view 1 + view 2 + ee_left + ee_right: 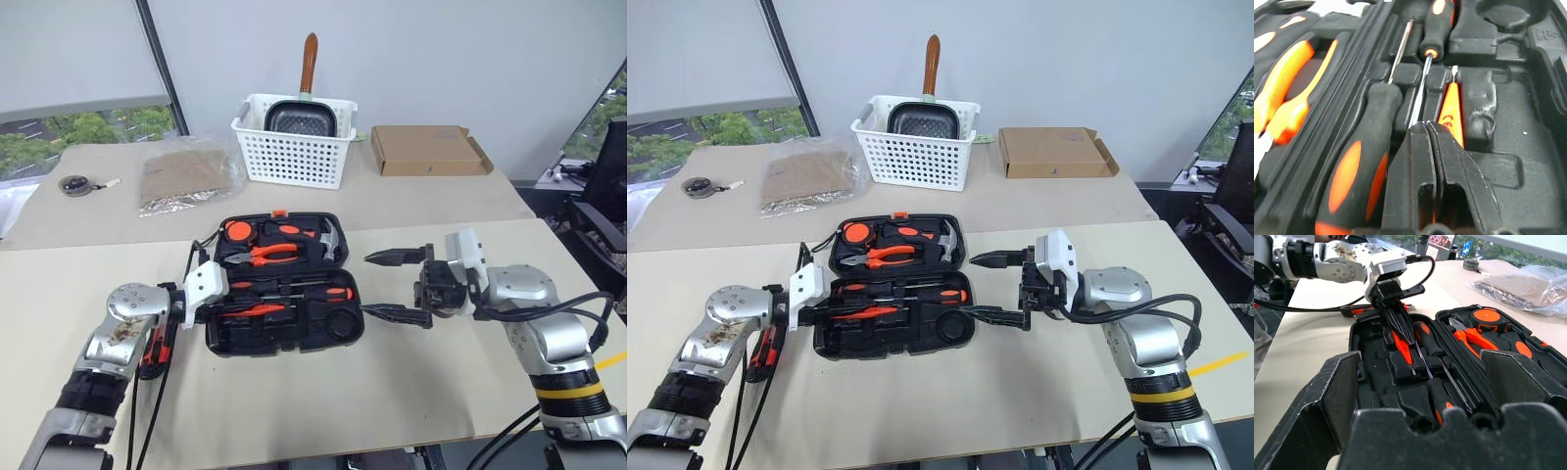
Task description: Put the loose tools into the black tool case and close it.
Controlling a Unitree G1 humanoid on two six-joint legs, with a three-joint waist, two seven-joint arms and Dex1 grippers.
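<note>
Black tool case (279,284) lies open mid-table, bare tabletop (411,392) in front and right. Left gripper (1400,335), fingers pressed together, sits inside over the orange tester pen (1452,115), beside two screwdrivers (1359,166). Right gripper (397,286) spread wide just beside the case's right edge.

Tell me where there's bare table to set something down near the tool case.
Free: the table in front of the case, and the strip between case and basket. Crowded: the case's sides, with the left gripper inside it and the right gripper beside it.
</note>
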